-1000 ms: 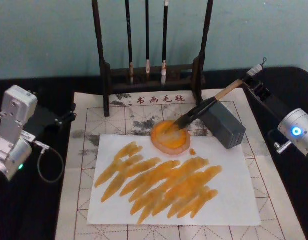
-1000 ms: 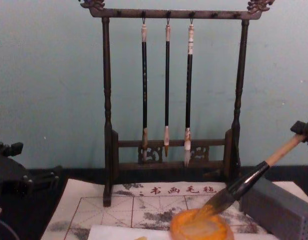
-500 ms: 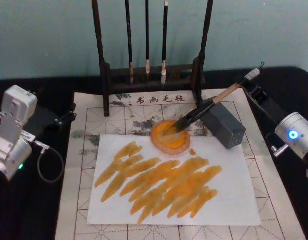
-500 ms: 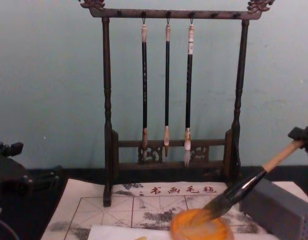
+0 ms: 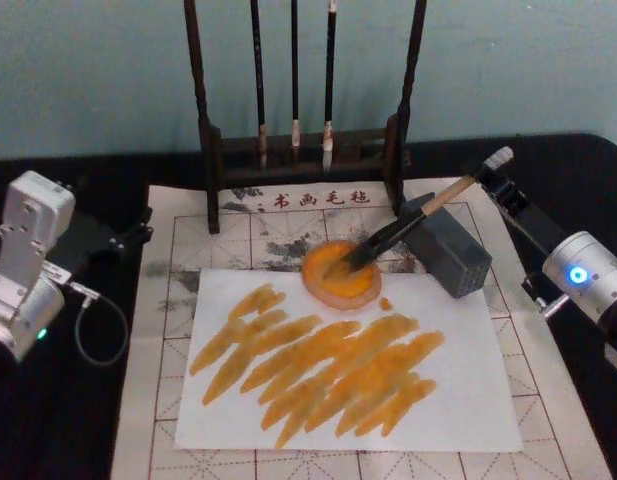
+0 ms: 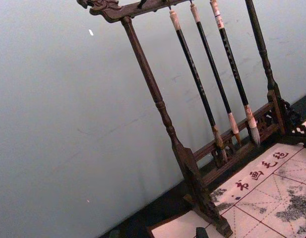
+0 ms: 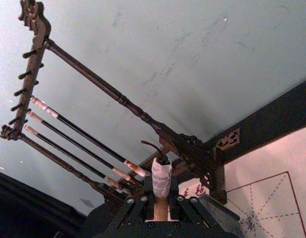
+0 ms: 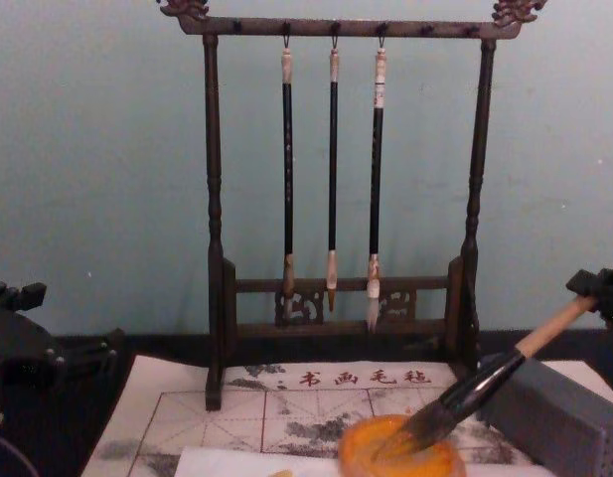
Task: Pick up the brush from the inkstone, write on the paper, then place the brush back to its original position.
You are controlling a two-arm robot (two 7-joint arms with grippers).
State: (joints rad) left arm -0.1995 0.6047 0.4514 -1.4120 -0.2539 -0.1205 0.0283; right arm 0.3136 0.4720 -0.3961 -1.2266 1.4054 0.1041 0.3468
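Head view: right tool (image 5: 493, 172) clamps brush (image 5: 408, 222), bristles in orange inkstone (image 5: 338, 303); left tool (image 5: 128, 238) parked, state unclear.

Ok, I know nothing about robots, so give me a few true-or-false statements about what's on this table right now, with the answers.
1. The brush has its bristles in the orange dish. True.
2. The white paper is blank. False: orange strokes cover much of it.
3. Three thin brushes hang on the rack. True.
4. The left gripper holds the brush. False: the right gripper grips its handle end; the left gripper is parked at the table's left.
5. The grey block lies left of the dish. False: it lies to the dish's right.
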